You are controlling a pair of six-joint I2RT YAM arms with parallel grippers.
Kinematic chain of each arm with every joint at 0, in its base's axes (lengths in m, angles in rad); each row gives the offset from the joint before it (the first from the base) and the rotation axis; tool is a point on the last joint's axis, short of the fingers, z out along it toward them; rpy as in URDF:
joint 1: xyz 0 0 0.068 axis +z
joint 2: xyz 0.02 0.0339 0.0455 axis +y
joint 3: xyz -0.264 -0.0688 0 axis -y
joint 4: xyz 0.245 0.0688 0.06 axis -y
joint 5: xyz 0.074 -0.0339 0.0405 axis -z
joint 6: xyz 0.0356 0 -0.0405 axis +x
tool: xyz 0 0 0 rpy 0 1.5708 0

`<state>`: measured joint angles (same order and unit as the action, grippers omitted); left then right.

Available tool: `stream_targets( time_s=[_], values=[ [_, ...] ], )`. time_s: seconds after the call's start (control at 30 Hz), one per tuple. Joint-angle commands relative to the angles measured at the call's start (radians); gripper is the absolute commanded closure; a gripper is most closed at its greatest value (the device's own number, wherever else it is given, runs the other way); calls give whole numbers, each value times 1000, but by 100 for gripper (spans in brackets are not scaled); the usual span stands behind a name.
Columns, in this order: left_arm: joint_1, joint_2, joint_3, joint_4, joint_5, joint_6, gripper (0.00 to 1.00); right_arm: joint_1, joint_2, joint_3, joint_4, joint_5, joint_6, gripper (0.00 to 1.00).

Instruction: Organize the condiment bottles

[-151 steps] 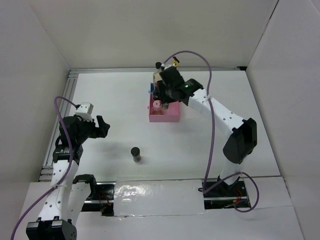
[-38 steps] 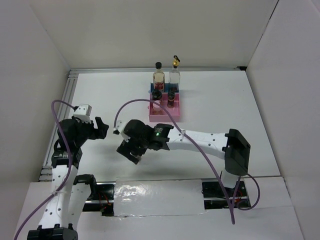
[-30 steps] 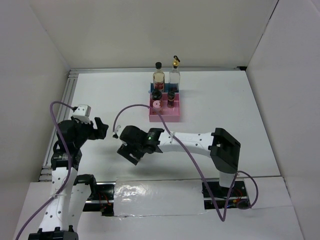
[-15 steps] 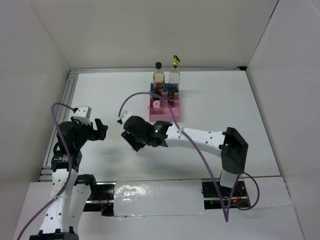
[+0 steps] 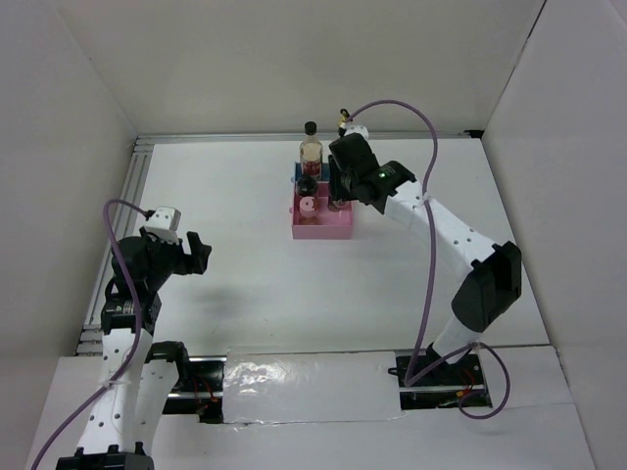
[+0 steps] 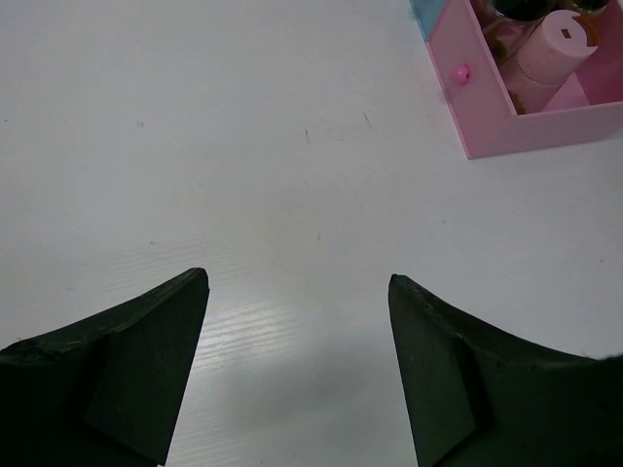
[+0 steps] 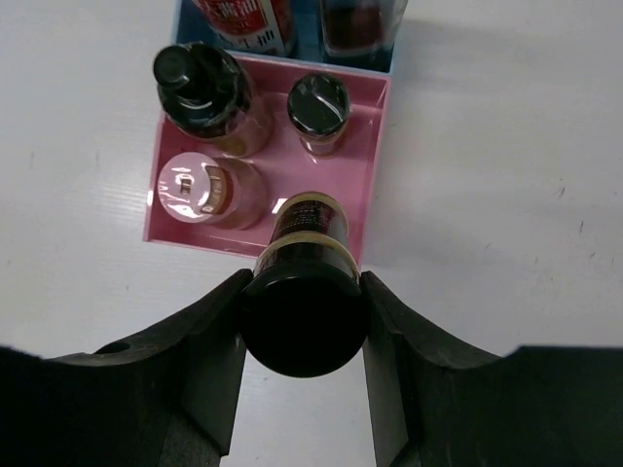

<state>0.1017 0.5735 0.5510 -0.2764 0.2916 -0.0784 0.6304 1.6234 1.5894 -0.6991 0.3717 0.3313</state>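
Holding one jar (image 7: 304, 321); three jars (image 7: 200, 190) in tray (image 7: 364, 180)

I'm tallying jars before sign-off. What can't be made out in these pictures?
Top view: the clear bottle's body, hidden behind the right gripper.
Right wrist view: whether the black-lidded jar touches the pink tray; its lid hides its base.
Right wrist view: the black-capped bottle's top, cut off by the upper edge.
Left wrist view: most of the pink tray, past the corner.

no legible text, white print on red bottle label (image 7: 237, 15) unreadable
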Motion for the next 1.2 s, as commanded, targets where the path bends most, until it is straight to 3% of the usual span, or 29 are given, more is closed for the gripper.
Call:
stream_targets(
  time_s=[0.0, 0.63, 0.83, 0.97, 1.17],
  values=[
    [4, 3, -5, 49, 6, 16, 13, -8, 56, 10, -8, -25, -20, 100],
    [6, 31, -25, 77, -12, 26, 13, -66, 285, -17, 168, -117, -49, 100],
    [4, 32, -31, 82, -14, 28, 13, -66, 349, 7, 150, -106, -41, 94],
    [4, 32, -39, 88, -17, 31, 13, -64, 355, 6, 147, -112, -37, 77],
    [4, 32, -46, 94, -16, 29, 13, -64, 336, 12, 135, -103, -38, 30]
  ],
)
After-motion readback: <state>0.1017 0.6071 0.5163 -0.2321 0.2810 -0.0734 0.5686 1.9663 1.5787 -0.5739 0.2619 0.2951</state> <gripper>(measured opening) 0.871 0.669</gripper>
